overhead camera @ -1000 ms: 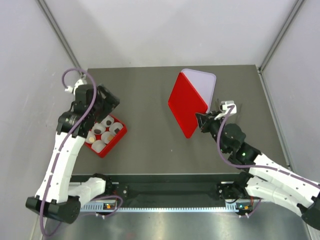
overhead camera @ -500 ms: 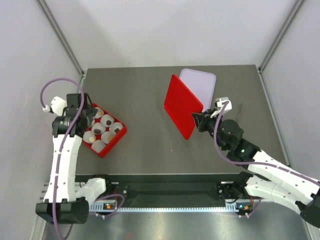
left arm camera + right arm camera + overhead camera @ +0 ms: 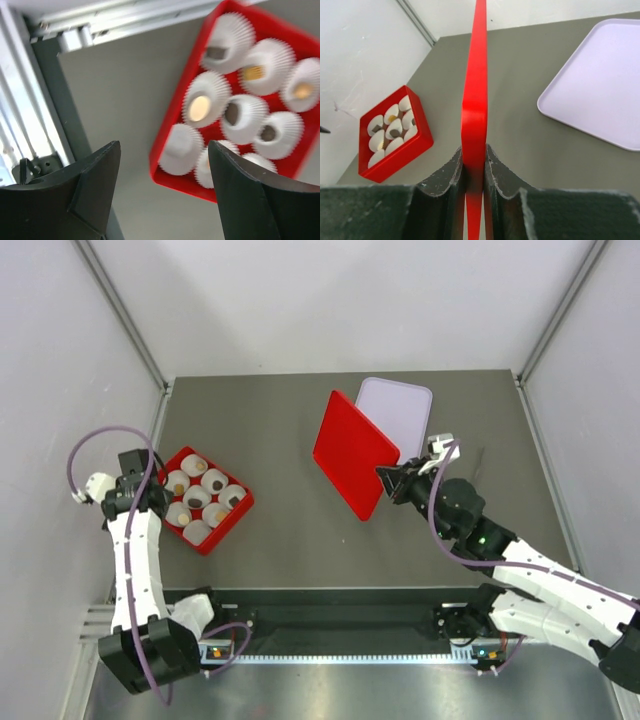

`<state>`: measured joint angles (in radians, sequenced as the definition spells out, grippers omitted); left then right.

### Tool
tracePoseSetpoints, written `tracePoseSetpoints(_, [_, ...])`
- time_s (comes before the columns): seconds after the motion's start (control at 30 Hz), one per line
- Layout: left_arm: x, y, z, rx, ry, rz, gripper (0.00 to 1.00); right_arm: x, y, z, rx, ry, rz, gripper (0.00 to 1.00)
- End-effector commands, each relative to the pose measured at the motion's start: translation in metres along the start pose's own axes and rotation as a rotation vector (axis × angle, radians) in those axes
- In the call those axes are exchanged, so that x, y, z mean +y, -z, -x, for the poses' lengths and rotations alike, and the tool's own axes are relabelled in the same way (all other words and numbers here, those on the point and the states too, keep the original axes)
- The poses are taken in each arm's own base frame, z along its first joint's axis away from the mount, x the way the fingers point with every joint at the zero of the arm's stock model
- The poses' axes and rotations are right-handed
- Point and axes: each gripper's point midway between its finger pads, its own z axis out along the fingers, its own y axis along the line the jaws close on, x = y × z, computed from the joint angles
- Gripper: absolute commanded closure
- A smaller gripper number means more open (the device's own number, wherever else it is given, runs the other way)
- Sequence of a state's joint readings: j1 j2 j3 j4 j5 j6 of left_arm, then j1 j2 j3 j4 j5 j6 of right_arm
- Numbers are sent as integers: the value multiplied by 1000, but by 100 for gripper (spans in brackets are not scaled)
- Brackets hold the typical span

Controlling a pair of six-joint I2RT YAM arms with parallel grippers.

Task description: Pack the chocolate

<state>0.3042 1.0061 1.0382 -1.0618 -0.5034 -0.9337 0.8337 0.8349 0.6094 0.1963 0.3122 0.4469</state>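
Evidently the chocolate (image 3: 200,106) sits in paper cups (image 3: 235,27) inside the red box (image 3: 400,159) at near left, tiny, light, easily marred, best moved by the box walls; left gripper (image 3: 164,165) gapes empty just beside it, right gripper (image 3: 475,162) clamps the red lid (image 3: 476,75).

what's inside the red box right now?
White paper cups, at least six holding a chocolate, dark or tan. A finger of the left gripper hides the nearest cups' contents.

Dark grey tabletop (image 3: 290,540), plain white walls (image 3: 330,300) on three sides, metal corner posts (image 3: 125,315), even light.
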Motion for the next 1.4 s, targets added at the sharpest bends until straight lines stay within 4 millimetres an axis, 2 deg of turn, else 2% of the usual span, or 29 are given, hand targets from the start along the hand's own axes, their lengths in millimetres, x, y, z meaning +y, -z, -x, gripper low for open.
tracePoseSetpoints(0.0, [-2, -16, -8, 8, 67, -3, 27, 21, 0, 25, -62, -29, 59, 100])
tracePoseSetpoints(0.13, [0, -31, -28, 44, 73, -5, 33, 21, 2, 30, -75, -24, 63, 100])
tracePoseSetpoints(0.47, [2, -34, -36, 35, 101, -52, 34, 28, -5, 30, -46, -2, 71, 100])
tracePoseSetpoints(0.67, [6, -43, -53, 83, 87, -35, 36, 31, -11, 27, -25, 1, 75, 100])
tracePoseSetpoints(0.77, [-2, -44, -56, 90, 70, -85, 35, 29, -9, 27, -28, -1, 68, 100])
tracePoseSetpoints(0.83, [-11, -43, -53, 77, 72, -144, 36, 27, -9, 24, -22, 2, 63, 100])
tracePoseSetpoints(0.93, [-11, -42, -53, 74, 71, -149, 38, 24, -8, 22, -21, -14, 51, 100])
tracePoseSetpoints(1.13, [7, -47, -60, 84, 53, -67, 40, 22, -6, 18, -11, -31, 43, 100])
tracePoseSetpoints(1.2, [13, -46, -55, 62, 62, -32, 38, 18, -5, 17, -12, -30, 30, 100])
tracePoseSetpoints(1.37, [9, -41, -45, 35, 60, -51, 39, 16, -3, 15, -13, -30, 29, 100])
